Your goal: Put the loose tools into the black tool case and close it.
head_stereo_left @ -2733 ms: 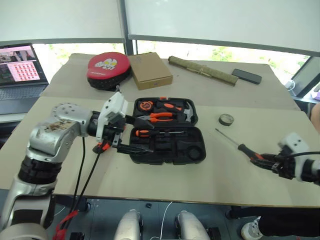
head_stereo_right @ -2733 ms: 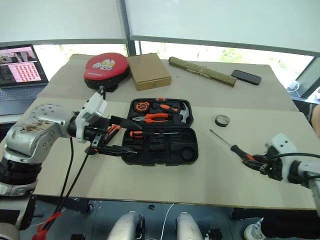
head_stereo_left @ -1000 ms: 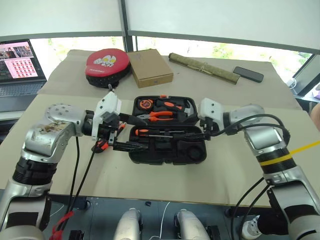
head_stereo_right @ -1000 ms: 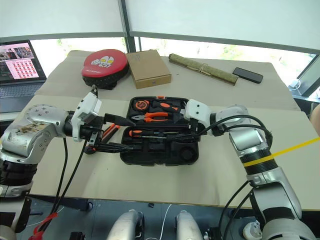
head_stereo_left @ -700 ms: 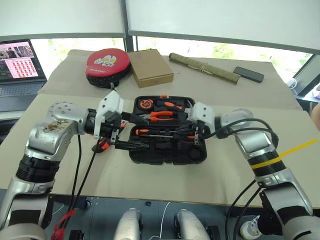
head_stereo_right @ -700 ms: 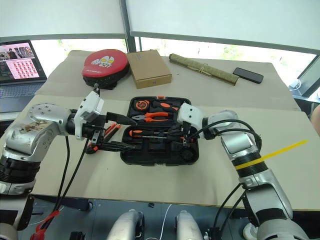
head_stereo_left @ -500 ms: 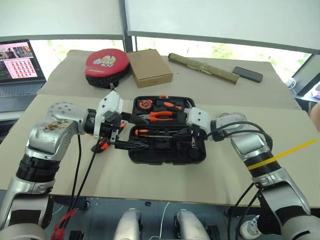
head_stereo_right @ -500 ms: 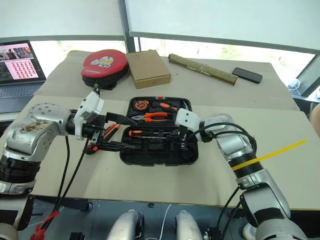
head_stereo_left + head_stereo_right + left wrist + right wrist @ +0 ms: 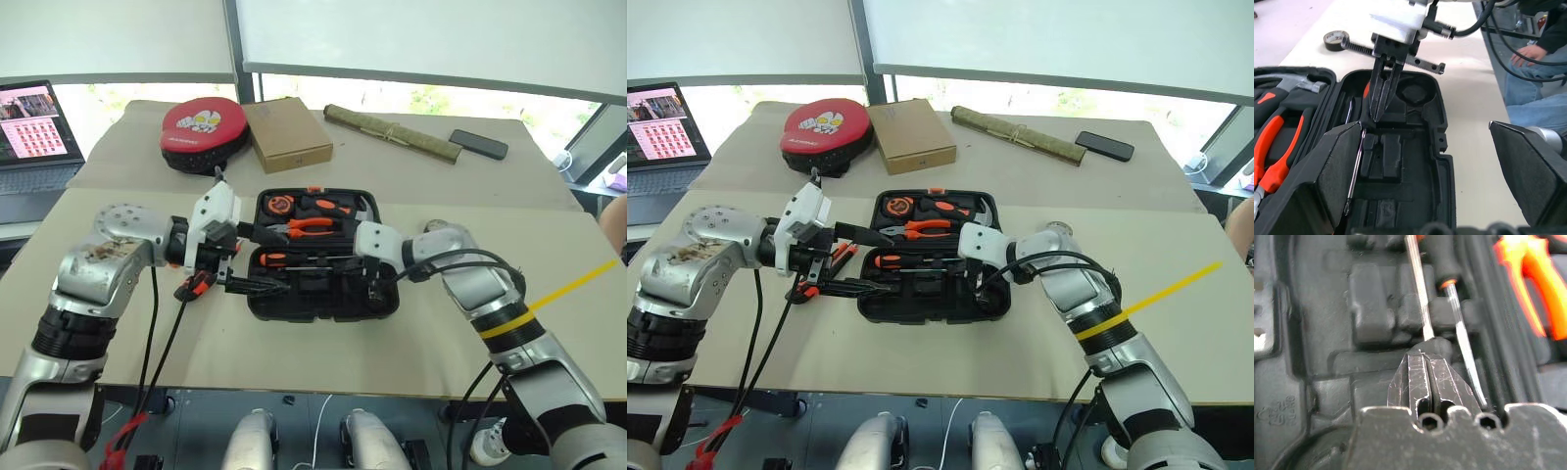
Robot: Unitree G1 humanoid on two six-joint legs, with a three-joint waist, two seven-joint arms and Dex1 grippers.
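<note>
Right gripper (image 9: 1382, 105), jaws now shut empty, presses a screwdriver (image 9: 1417, 284) into the black tool case (image 9: 323, 302); left gripper (image 9: 257, 262), jaws wide, steadies its nine-o'clock edge.

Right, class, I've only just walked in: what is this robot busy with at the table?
It is packing tools into the open black tool case. The right gripper, fingers shut, is down in the case's front half beside a screwdriver lying in its slot. The left gripper sits open at the case's left edge. The lid is not yet closed.
</note>
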